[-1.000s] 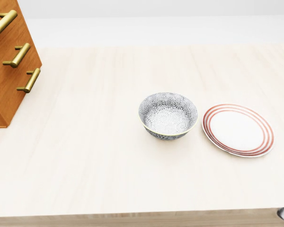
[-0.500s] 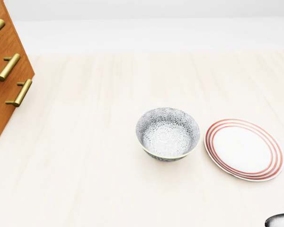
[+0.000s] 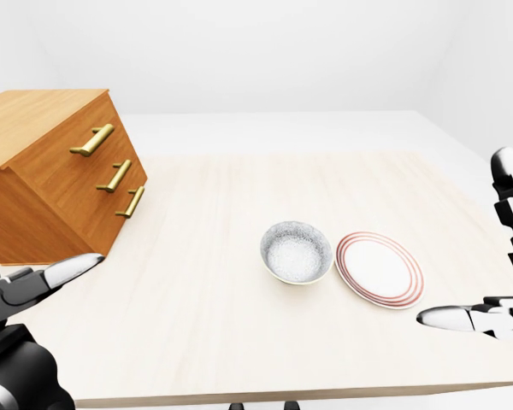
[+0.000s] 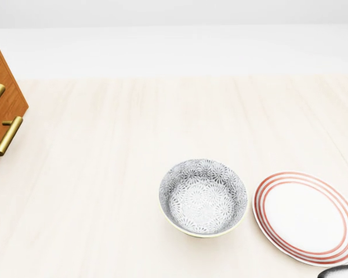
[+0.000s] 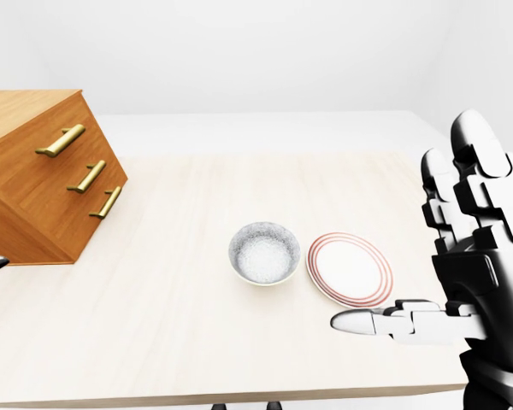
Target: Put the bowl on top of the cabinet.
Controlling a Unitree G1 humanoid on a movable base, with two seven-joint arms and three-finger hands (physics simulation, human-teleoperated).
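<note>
The bowl point(image 4: 203, 197), grey-patterned with a pale rim, stands upright on the light wooden table point(image 3: 214, 333), close to the left of a plate. The wooden cabinet point(image 3: 47, 171) with three brass handles stands at the table's left, its flat top bare. My left hand point(image 3: 30, 295) is low at the left of the left-eye view, fingers point(image 3: 73, 266) stretched out, holding nothing. In the right-eye view my right hand point(image 5: 449, 265) is raised at the right edge, fingers spread and thumb pointing left, well apart from the bowl. Both hands are open.
A white plate point(image 4: 304, 217) with red rings lies just right of the bowl. The table's near edge point(image 3: 265, 395) runs along the bottom of the eye views. Pale floor and walls lie beyond the table.
The head view has shifted: bowl and plate slide down and grow larger, and the cabinet slips off to the left. Bowl and plate keep their places relative to each other.
</note>
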